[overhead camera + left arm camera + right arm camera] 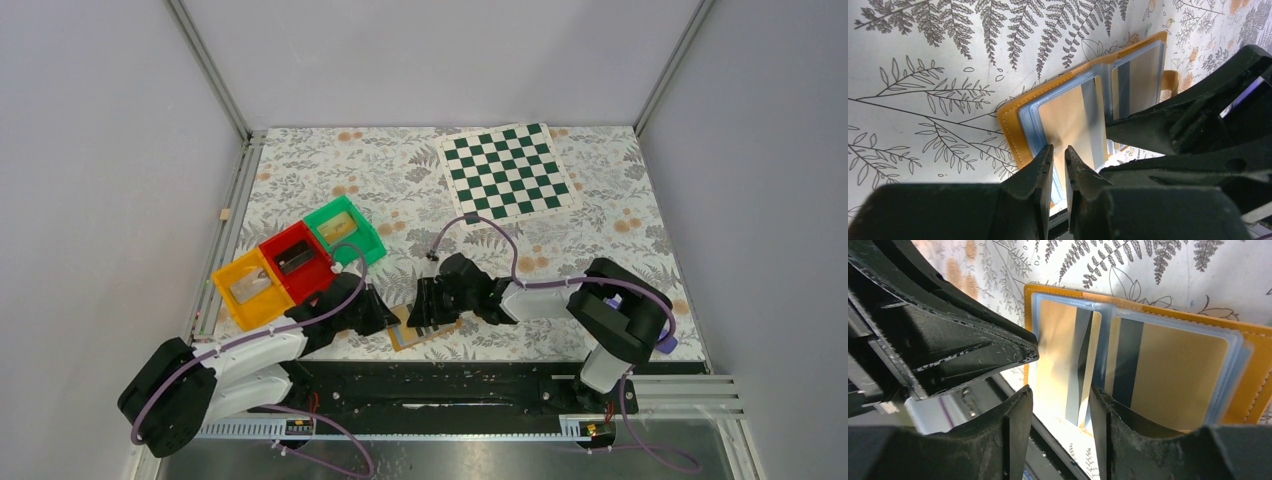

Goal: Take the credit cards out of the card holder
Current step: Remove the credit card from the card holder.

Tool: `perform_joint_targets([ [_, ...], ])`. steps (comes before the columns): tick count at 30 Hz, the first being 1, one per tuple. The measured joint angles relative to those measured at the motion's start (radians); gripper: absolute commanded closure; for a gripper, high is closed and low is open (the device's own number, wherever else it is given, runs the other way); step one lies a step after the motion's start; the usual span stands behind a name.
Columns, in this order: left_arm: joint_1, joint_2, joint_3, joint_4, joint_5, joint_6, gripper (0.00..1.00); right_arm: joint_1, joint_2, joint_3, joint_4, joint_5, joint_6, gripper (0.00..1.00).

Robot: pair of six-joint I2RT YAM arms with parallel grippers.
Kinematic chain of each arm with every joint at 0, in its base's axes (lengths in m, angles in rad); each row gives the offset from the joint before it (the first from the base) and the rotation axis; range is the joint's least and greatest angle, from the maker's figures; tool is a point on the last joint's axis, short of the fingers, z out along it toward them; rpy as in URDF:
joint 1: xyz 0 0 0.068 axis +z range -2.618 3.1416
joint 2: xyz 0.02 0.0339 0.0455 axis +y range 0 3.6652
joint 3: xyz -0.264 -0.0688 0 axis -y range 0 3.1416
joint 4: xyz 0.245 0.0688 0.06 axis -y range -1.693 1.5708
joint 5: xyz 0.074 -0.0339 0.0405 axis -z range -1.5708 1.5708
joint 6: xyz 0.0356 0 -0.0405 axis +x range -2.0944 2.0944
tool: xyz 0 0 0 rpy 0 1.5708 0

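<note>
At the far left of the fern-printed counter [620,215] stands a row of three small bins touching side to side: a yellow bin [228,300] nearest, a red bin [318,268] in the middle, and a green bin [368,238] farthest back. Each has something small lying in it, too small to make out.

Just right of the bins the left pincer [385,318] reaches in low, close to the near edge of the counter. From its wrist view its fingers [1042,167] stand almost together, with only a thin slit between them. They sit at the near end of a tan credit card [1073,125]. I cannot tell whether they are nipping the card's edge.

The card holder [418,336] lies open and flat between the two arms at the near edge of the counter. Its orange border frames pale-blue sleeves.

The right pincer [424,312] comes in from the right, its tips close to the left one's. Its fingers [1015,425] stand apart, one on each side of that same card, which juts part way out of its sleeve and shows a dark stripe. I cannot say whether they press against its edges. A second card [1178,370] sits fully inside the neighbouring sleeve.

Well back and to the right, a green-and-white chessboard [507,170] lies flat.
</note>
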Motion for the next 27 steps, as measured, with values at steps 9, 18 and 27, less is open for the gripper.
perform_joint_targets([
  [9,0.000,-0.023,-0.017,0.006,0.002,-0.003,0.85,-0.074,0.016,-0.108,0.217,-0.172,0.124,0.58],
  [18,0.003,-0.052,-0.060,0.054,0.004,-0.030,0.85,-0.089,0.047,-0.136,0.299,-0.204,0.183,0.69],
  [27,0.004,-0.060,-0.079,0.084,0.013,-0.053,0.85,-0.091,0.060,-0.138,0.358,-0.204,0.214,1.00],
])
